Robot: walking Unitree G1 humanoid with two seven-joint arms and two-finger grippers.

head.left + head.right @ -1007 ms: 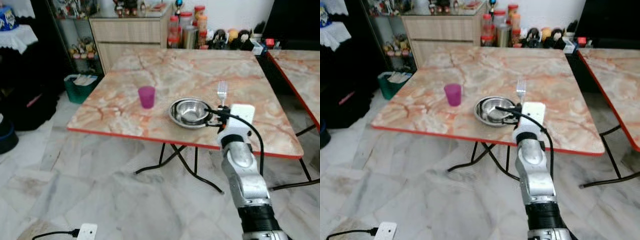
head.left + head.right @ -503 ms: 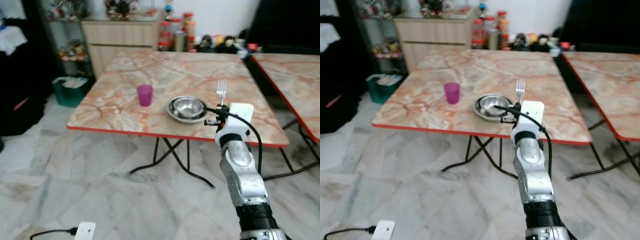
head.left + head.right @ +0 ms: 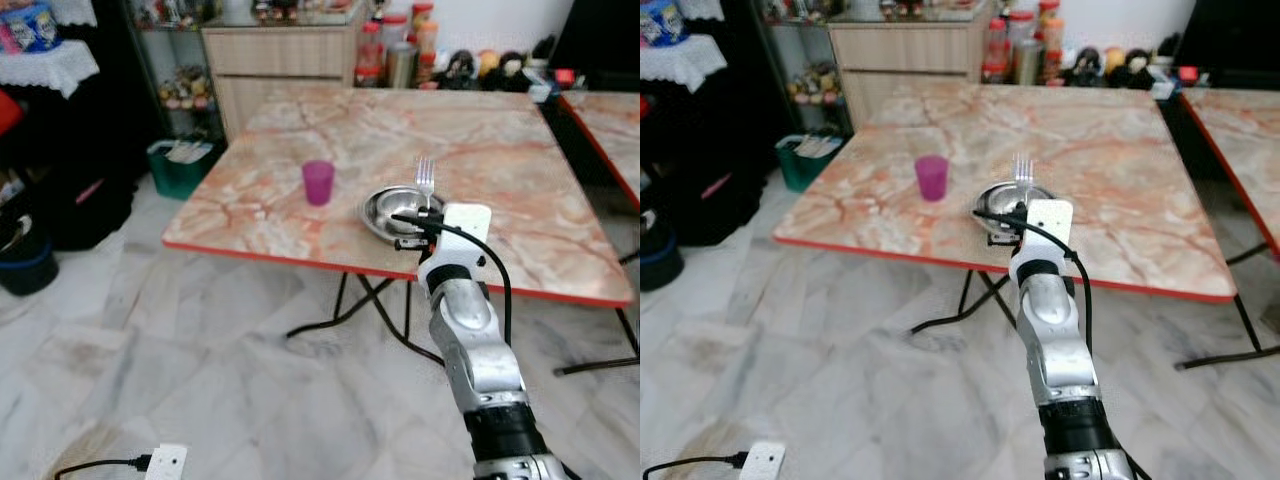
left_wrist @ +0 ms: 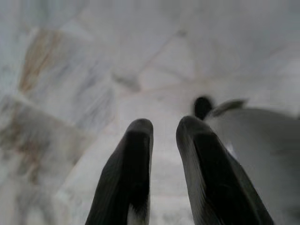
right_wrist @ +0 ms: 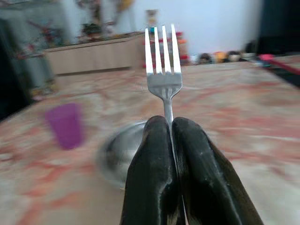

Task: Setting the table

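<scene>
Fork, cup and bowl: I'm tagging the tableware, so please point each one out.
fork [image 5: 163, 70], right wrist view, on the base of its tines.
cup [image 3: 318, 183], left eye view, on its purple side.
bowl [image 3: 384, 207], left eye view, on its inner wall.

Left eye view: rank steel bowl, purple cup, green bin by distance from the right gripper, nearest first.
The right gripper holds a fork upright at the table's near edge.
1. Steel bowl: on the table, just beyond the gripper.
2. Purple cup: on the table, left of the bowl.
3. Green bin: on the floor, past the table's far left corner.
</scene>
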